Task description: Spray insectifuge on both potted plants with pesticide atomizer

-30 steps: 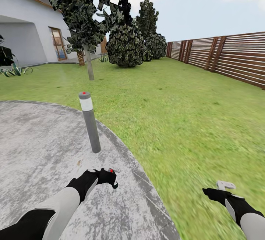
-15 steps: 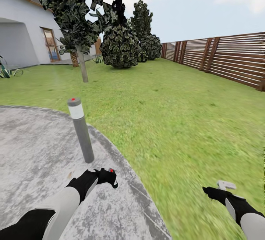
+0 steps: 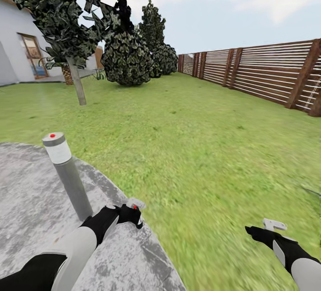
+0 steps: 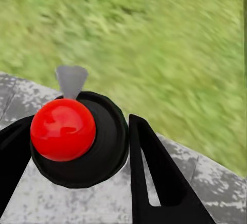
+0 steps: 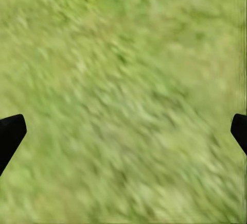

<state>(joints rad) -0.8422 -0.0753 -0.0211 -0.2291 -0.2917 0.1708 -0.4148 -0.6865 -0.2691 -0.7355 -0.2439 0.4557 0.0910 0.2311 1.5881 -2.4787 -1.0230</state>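
My left gripper [image 3: 132, 214] is clamped on the pesticide atomizer [image 3: 133, 206]; in the left wrist view its dark nozzle head with the red dot [image 4: 63, 129] sits between my two black fingers [image 4: 154, 177], both touching it, pale spout tip pointing at the grass. The bottle is held low over the edge of the round grey patio [image 3: 26, 202], right where the paving meets the lawn [image 3: 200, 148]. No label, brand or writing readable on the bottle, body hidden by the gripper.

My right gripper [image 3: 267, 228] hangs over the grass well off to the right, holding nothing, fingers spread wide: in the right wrist view just the black fingertips [image 5: 10, 134] at the far edges with blurred grass between.

Just beside my left arm, on the patio, a grey bollard lamp [image 3: 67, 175] stands upright, white band, red dot on top.

Farther out: a thin-trunked tree [image 3: 67, 23], round dark bush [image 3: 127, 59], taller conifers behind it. White house [image 3: 18, 46] with a door at far left. Brown slatted fence [image 3: 263, 77] runs down the right side. No text anywhere.
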